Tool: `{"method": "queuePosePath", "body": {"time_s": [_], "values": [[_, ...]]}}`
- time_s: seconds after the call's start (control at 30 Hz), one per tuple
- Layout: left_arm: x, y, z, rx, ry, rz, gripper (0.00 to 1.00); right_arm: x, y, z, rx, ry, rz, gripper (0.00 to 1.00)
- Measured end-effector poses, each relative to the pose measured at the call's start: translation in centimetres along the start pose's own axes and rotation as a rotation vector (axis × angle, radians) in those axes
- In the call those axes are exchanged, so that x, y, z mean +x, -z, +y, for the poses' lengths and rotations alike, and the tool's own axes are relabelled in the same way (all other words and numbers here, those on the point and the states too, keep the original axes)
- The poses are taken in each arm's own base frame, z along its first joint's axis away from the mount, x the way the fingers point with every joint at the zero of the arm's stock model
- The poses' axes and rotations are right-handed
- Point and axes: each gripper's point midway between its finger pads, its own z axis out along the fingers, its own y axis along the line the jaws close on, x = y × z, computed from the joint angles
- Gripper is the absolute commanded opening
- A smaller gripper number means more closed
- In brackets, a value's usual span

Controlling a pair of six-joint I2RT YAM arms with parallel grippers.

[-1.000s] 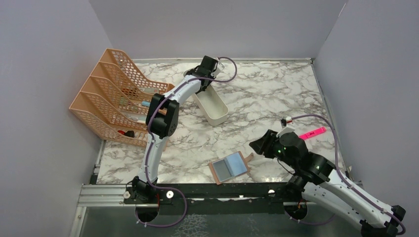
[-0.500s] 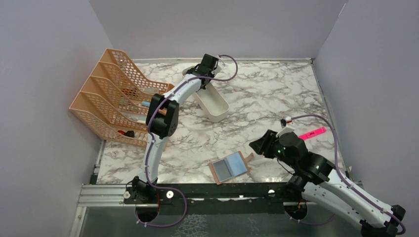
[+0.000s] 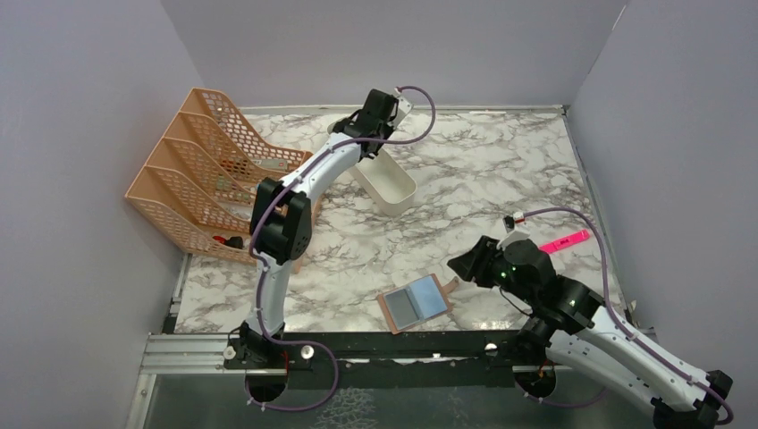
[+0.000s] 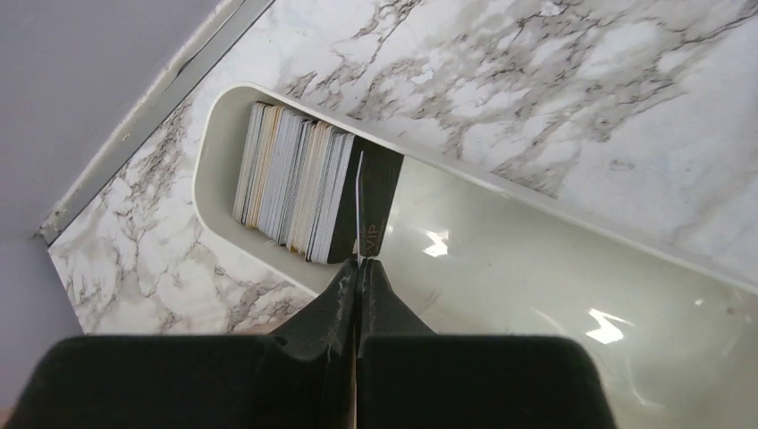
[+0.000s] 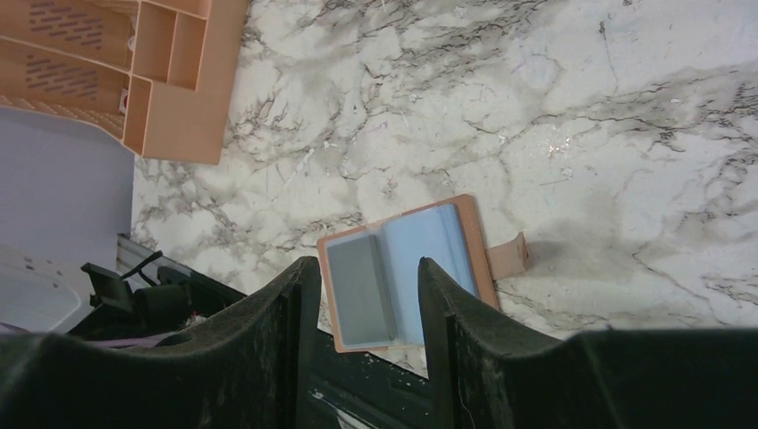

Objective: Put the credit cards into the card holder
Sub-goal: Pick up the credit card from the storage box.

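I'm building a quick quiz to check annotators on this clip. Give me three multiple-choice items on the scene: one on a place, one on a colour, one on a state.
1. Where is the stack of credit cards?
A) in the white tray
B) spread flat on the tabletop
C) on the floor

2. What colour is the highlighter?
A) green
B) yellow
C) pink

3. How is the left gripper?
A) wide open
B) shut on one card
C) gripping the highlighter

Answers:
1 A, the left wrist view shows them standing on edge at one end of the tray.
2 C, it shows bright pink in the top view.
3 B, the closed fingers pinch a card seen edge-on.
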Motion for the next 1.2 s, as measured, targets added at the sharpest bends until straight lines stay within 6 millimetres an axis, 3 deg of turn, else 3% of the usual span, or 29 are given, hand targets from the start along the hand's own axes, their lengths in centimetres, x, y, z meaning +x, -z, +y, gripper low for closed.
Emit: {"method": "queuePosePath", "body": {"time_s": [0.2, 0.4, 0.57, 0.73, 0.93, 1.03, 1.2], "values": [[-2.5, 5.6, 0.1, 0.081, 0.150, -0.106, 0.00, 0.4, -0.1, 1.2, -0.073, -0.003, 0.017, 0.49], [-3.5, 11.5, -2.3, 0.273, 0.342, -0.194, 0.00, 1.5, -0.3, 2.8, -0.199, -0.032, 0.040, 0.49], [-1.9, 16.7, -6.1, 0.495, 0.507, -0.246, 0.00, 0.4, 0.2, 5.6, -0.331, -0.079, 0.006, 0.47], [0.0, 21.4, -9.9, 0.730, 0.690, -0.302, 0.00, -1.2, 1.0, 8.6, -0.456, -0.125, -0.037, 0.38], [2.5, 24.8, -13.6, 0.985, 0.881, -0.300, 0.00, -2.3, 1.1, 10.7, -0.553, -0.211, -0.062, 0.34], [3.6, 26.3, -14.5, 1.061, 0.949, -0.278, 0.00, -2.5, 0.9, 11.0, -0.577, -0.253, -0.067, 0.36], [3.7, 29.4, -14.4, 1.142, 0.989, -0.317, 0.00, -3.0, 0.6, 11.7, -0.594, -0.301, -0.073, 0.39]]}}
